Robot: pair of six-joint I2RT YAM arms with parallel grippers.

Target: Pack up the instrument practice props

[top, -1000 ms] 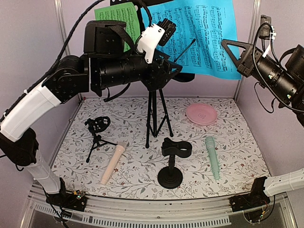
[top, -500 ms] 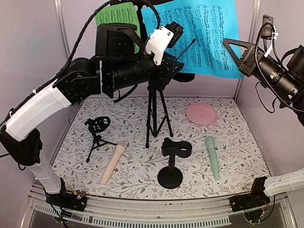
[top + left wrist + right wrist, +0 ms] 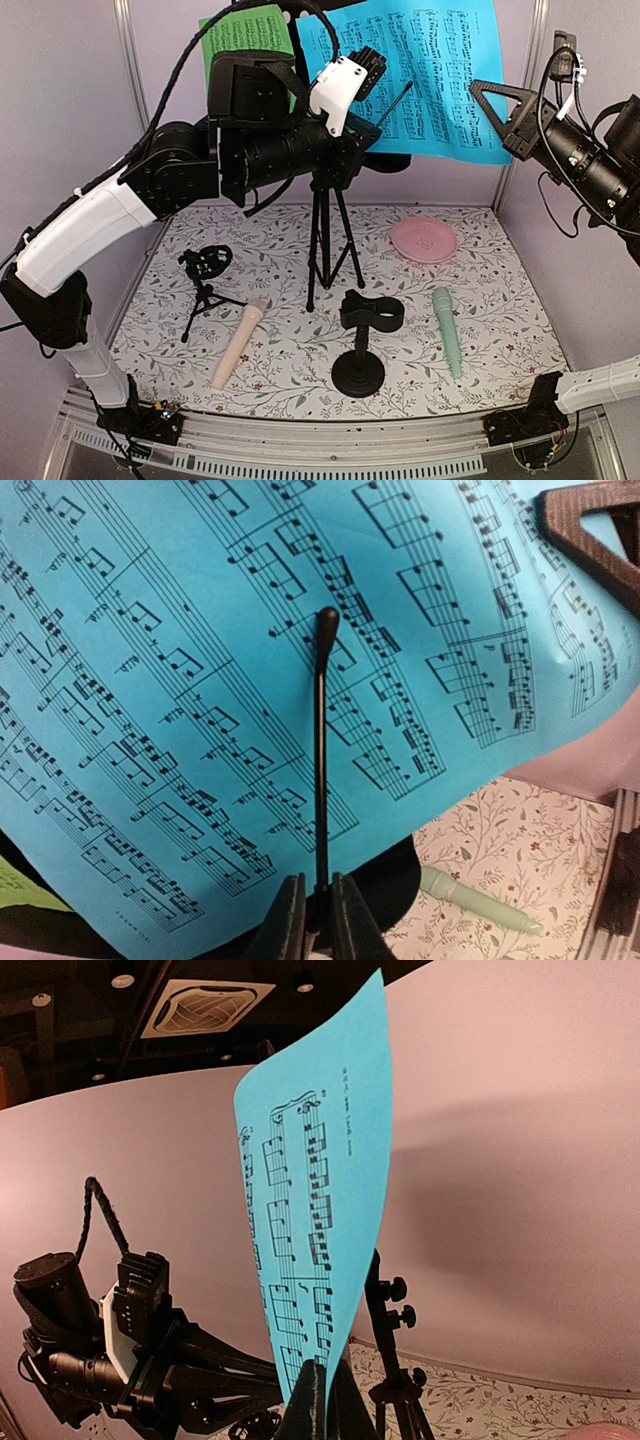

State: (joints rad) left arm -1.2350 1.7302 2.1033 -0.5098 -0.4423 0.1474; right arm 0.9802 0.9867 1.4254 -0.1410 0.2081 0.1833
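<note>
As left arm (image 3: pixel 270 150) crosses stand (image 3: pixel 325 245), plate (image 3: pixel 424 240) nearby

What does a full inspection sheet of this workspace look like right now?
Surface: floral mat, flat.
Job's things: music stand upright, blue page and green page on it; beige microphone and mint microphone lying down; tripod mic holder and round-base mic holder standing.
Clutter: pink plate, rear right.
Grippers: left gripper closing on stand's retainer wire; right gripper shut on blue page.
Cables: black cable loops over left arm.
Surroundings: lilac walls.
</note>
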